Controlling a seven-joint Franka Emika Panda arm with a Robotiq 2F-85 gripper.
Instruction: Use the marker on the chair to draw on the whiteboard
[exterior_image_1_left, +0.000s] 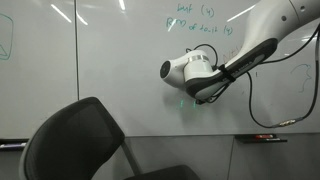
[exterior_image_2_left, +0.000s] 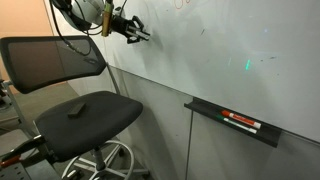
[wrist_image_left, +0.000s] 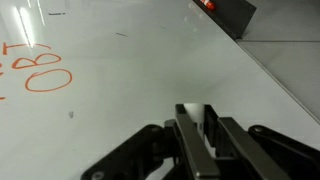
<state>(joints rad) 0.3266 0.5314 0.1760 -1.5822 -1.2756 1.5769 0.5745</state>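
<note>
**Whiteboard in reach, end effector holding something**

Whiteboard (exterior_image_1_left: 110, 70) panels filled the wall ahead of me. My end effector (exterior_image_2_left: 138, 32) hung high up, close against the glossy face. It was well above the chair (exterior_image_2_left: 60, 60) and well apart from the tray (exterior_image_2_left: 235, 122) fixed lower along the board. Whether it touched the board I could not tell.

In the wrist view my fingers (wrist_image_left: 187, 132) were closed on a white thing, aimed at bare white beside some orange scribbles (wrist_image_left: 45, 75). I could not tell whether it was the marker, as no view showed it clearly.

From the pose, I judged the fetch from the chair done and the drawing step in hand. The next move would call for a small push forward until the tip met the board. After that, a steady sideways drag under light pressure, held square so the tip neither skidded nor lifted.
</note>
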